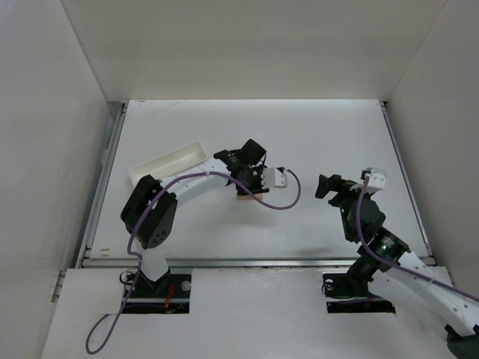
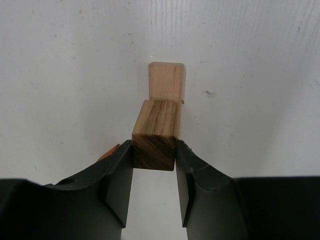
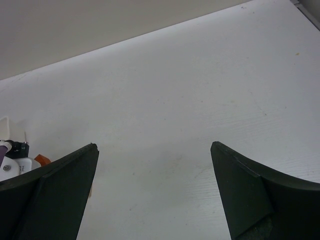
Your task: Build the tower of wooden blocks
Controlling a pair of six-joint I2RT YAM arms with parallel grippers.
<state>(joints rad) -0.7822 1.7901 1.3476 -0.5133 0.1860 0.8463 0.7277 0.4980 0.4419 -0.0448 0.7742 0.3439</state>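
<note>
Top external view: a white table (image 1: 299, 134) enclosed by white walls, with both arm bases at its near edge.
Left arm (image 1: 153, 213): reaches up and to the right toward the middle of the table, with a purple cable looping along it.
Right arm (image 1: 374, 239): bent over the right side of the table, well apart from the blocks.
White tray (image 1: 168, 162): long and narrow, lying at a slant on the left half of the table, behind the left arm and apart from the blocks.
Left gripper (image 2: 154, 150): clamped on the dark grained block (image 2: 156, 125) — both black fingers press its side faces near their tips.
Right gripper (image 3: 154, 147): jaws spread wide, only bare table between them, nothing held.
Wood block tower (image 1: 245, 196): not finished; from above its pieces show as a small patch of wood near the table's middle, under the left gripper.
Dark grained block: brown and streaked, its square end facing the left wrist camera and its length pointing away; whether it rests on the table cannot be told.
Pale block (image 2: 166, 81): light tan, on the table just beyond the dark one's far end; contact between them cannot be told.
Reddish-brown piece (image 2: 110, 151): only an orange sliver shows beside the left finger — also a small corner at the left edge of the right wrist view.
</note>
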